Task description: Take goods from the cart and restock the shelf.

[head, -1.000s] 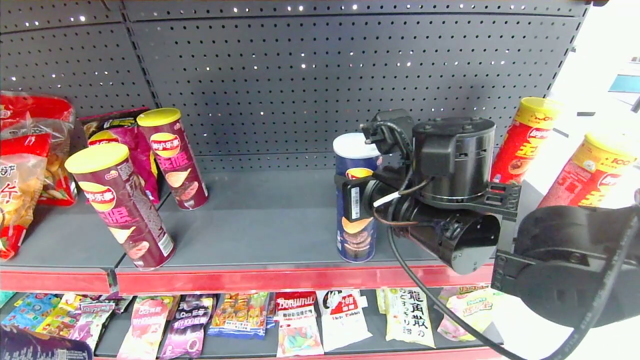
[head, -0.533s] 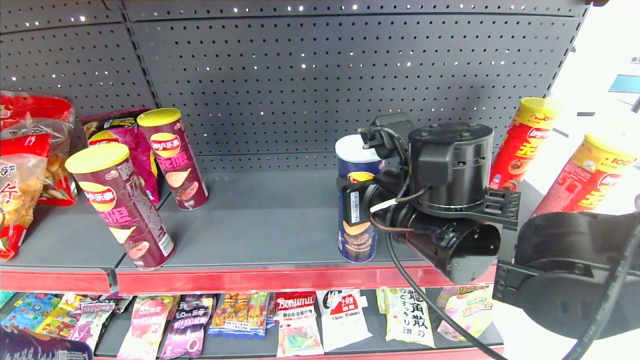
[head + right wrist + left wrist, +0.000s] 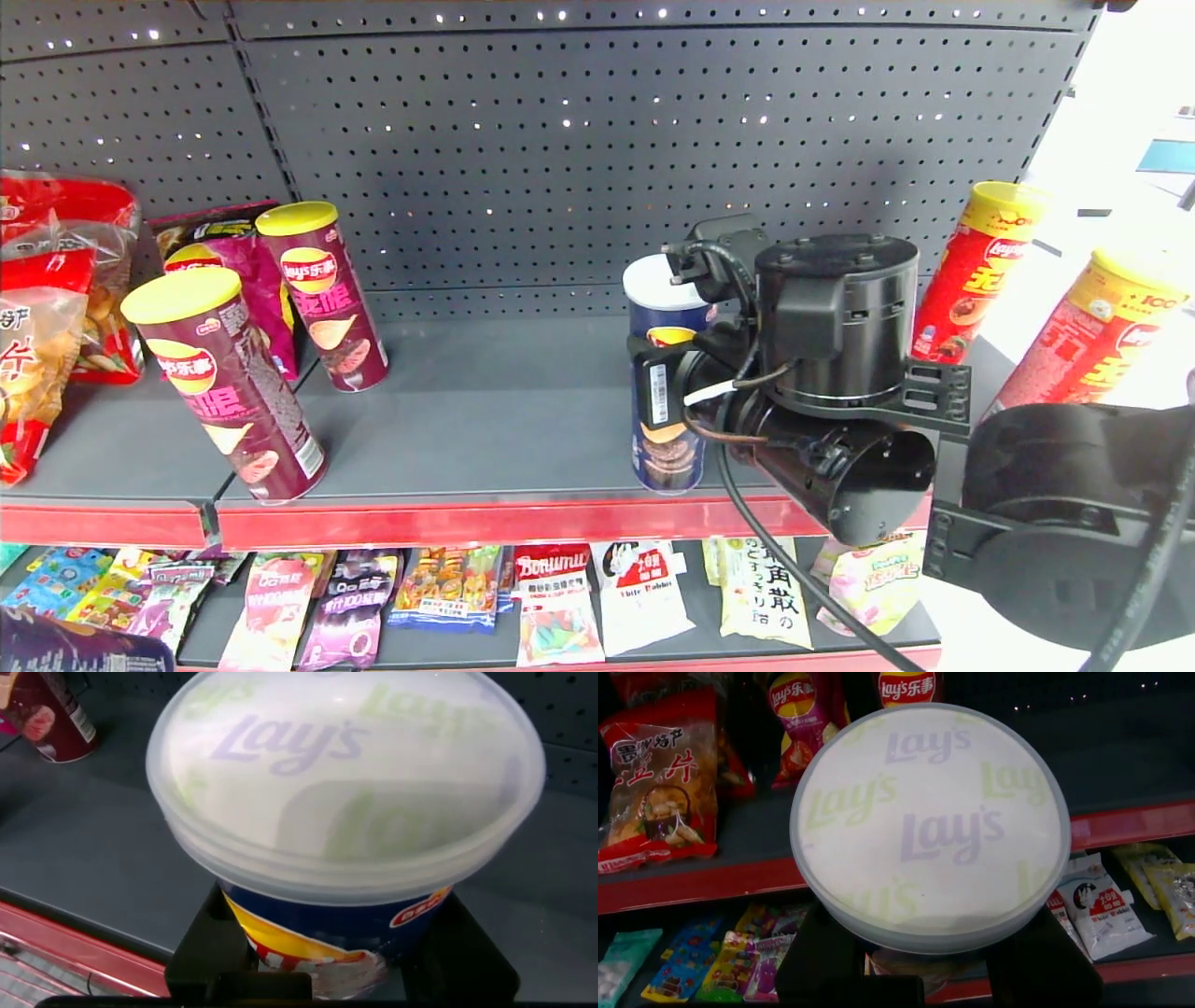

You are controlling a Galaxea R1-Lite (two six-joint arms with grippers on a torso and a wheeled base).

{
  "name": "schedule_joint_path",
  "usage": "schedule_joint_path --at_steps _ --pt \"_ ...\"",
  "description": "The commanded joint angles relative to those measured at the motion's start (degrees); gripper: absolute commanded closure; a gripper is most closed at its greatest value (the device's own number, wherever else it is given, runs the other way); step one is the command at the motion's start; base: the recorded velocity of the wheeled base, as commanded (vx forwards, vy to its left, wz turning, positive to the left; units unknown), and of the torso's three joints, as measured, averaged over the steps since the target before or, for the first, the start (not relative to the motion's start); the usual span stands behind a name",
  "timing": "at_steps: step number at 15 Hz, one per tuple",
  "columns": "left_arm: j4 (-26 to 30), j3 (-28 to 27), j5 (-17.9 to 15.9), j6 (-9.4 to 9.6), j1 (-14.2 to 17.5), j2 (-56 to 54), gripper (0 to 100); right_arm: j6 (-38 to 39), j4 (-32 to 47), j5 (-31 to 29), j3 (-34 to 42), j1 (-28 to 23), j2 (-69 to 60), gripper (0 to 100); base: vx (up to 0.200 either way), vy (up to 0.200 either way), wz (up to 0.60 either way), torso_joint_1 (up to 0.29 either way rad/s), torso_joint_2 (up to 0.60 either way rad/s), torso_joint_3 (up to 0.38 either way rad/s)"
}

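A blue chip can with a white lid stands upright near the front of the grey shelf, right of the middle. My right gripper is shut around its body from the right side. The right wrist view looks down on the lid of the blue chip can, with my right gripper clamped on the barrel below it. My left gripper is shut on a second can whose white lid faces the camera; it is held in front of the shelf's red edge.
Two purple cans stand at the shelf's left beside snack bags. Two red cans stand at the right. Bare shelf lies between the purple cans and the blue one. Packets fill the lower shelf.
My right wrist has shifted a little left, and the blue can in it has stayed at the same height.
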Motion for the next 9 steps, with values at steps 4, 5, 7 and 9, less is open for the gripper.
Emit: schedule_joint_path --at_steps 4,5,7,9 --pt "0.0 0.0 0.0 0.01 0.0 0.0 100 -0.1 0.0 -0.1 0.8 0.6 -0.4 100 0.0 0.0 0.0 0.0 0.0 0.0" --pt "-0.1 0.0 0.0 0.01 0.0 0.0 100 -0.1 0.0 -0.1 0.8 0.7 -0.4 100 0.0 0.0 0.0 0.0 0.0 0.0" --pt "0.0 -0.1 0.0 0.01 0.1 0.0 100 -0.1 0.0 -0.2 0.7 0.7 -0.4 100 0.0 0.0 0.0 0.0 0.0 0.0" --pt "0.0 -0.1 0.0 0.01 0.1 0.0 100 -0.1 0.0 -1.5 0.9 0.7 -0.3 100 0.0 0.0 0.0 0.0 0.0 0.0"
